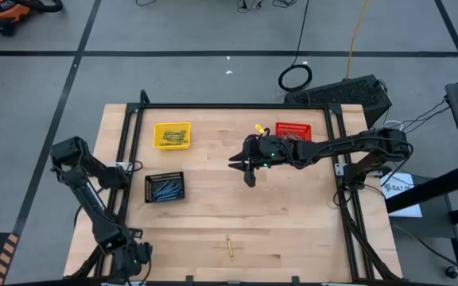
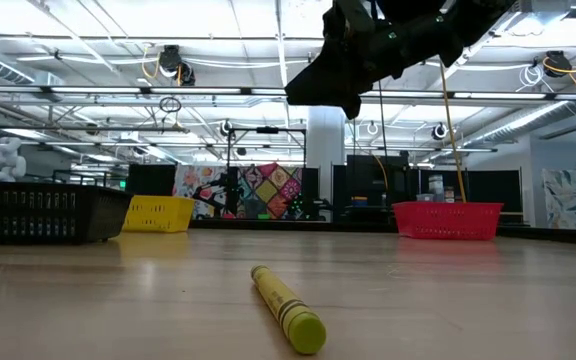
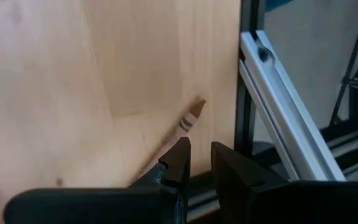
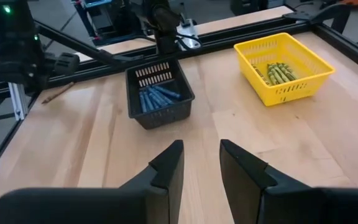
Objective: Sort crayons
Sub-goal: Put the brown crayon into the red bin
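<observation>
R arm's stretched out over mid-table from your right side, right gripper [image 1: 247, 168] hanging above the wood, clear of it. Fingers [image 4: 169, 163] parted a bit, nothing btwn them.

L arm's folded back at the near-left corner, left gripper [image 3: 200, 163] low by the table edge rail [image 3: 284, 115]. Fingers a narrow gap apart, empty. A brown crayon [image 3: 188, 121] lies on the wood just ahead of the tips, not touching.

Only label is a white sheet off the table's right side, text too small to read.

Crayons: yellow crayon [image 1: 230, 247] loose near the front edge, well apart from both grippers. Yellow ones in the yellow basket [image 1: 172, 134], blue ones in the black basket [image 1: 164, 187], red basket [image 1: 293, 131] just behind the R gripper, contents hard to tell.
</observation>
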